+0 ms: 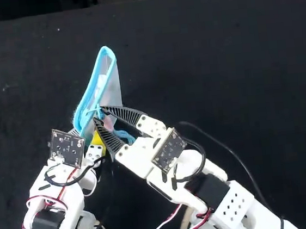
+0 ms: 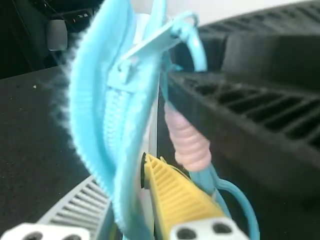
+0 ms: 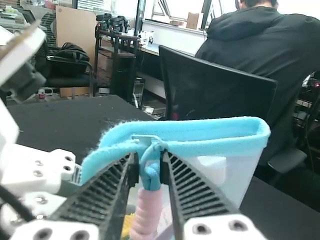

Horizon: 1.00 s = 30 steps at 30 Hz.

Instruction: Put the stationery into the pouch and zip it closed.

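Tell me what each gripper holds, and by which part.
The left gripper clamps the pouch by its zippered edge; the right gripper pinches the zipper pull by its blue cord.

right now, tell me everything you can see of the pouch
The pouch stands on edge: whitish see-through plastic body, fuzzy light-blue zip band along the top. Its slider carries a blue cord pull with a pink ribbed charm. The right gripper is shut on the pull; the left gripper clamps the zip band's near end. Contents can't be made out.
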Available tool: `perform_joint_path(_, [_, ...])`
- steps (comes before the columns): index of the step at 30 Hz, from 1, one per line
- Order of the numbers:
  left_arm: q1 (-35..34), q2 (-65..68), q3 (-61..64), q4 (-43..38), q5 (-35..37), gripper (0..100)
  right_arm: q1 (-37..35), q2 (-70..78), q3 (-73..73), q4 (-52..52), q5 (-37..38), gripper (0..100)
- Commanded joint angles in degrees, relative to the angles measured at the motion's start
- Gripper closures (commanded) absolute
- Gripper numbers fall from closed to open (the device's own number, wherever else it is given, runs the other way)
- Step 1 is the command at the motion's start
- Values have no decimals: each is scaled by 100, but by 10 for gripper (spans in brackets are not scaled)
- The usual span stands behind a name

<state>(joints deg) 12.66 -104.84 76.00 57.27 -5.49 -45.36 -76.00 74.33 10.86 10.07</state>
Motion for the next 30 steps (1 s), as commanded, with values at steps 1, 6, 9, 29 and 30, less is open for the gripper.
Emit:
perform_joint_path(1, [-40, 44, 101, 35, 62, 970, 369, -101, -40, -167, -53, 917])
perform_joint_path(6, [-40, 44, 101, 35, 62, 970, 422, -101, -48, -167, -53, 917])
perform_joint_path(9, [-40, 44, 101, 35, 62, 970, 422, -101, -57, -176, -53, 917])
perform_joint_path(29, [-40, 44, 110, 53, 62, 970, 448, 901, -514, -580, -53, 917])
perform_joint_path(30, [-40, 44, 110, 53, 62, 970, 448, 804, -470, -580, -53, 917])
